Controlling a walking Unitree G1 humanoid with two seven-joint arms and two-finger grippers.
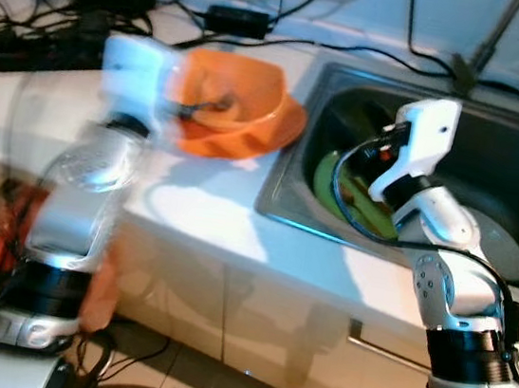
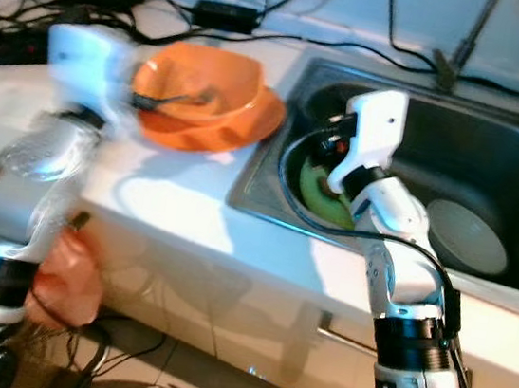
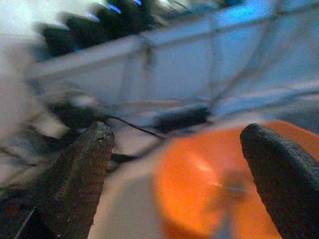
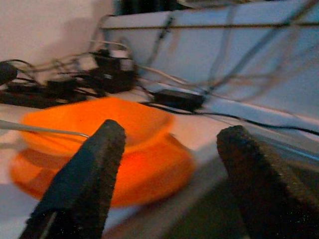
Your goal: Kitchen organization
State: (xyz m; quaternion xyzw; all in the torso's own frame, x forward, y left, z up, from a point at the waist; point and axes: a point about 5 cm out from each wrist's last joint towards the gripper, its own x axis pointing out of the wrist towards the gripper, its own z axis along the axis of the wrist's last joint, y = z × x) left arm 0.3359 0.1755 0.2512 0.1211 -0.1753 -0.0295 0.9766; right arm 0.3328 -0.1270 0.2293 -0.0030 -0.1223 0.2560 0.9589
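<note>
An orange bowl (image 1: 239, 91) sits on an orange plate (image 1: 282, 130) on the white counter, just left of the steel sink (image 1: 285, 183). A metal utensil (image 2: 171, 99) lies in the bowl. My left gripper (image 3: 179, 174) is open, close to the bowl's left side, and the left arm is blurred. The right gripper (image 4: 174, 184) is open too, held over the sink's left end and facing the bowl (image 4: 99, 119). A green plate (image 2: 322, 193) lies in the sink below the right wrist.
Black cables, a power strip (image 1: 39, 50) and an adapter (image 1: 237, 19) crowd the counter's back. A grey round dish (image 2: 465, 235) lies in the sink. An orange bag (image 2: 72, 275) sits on the floor by the cabinet. A cabinet handle (image 1: 383, 349) runs below the counter.
</note>
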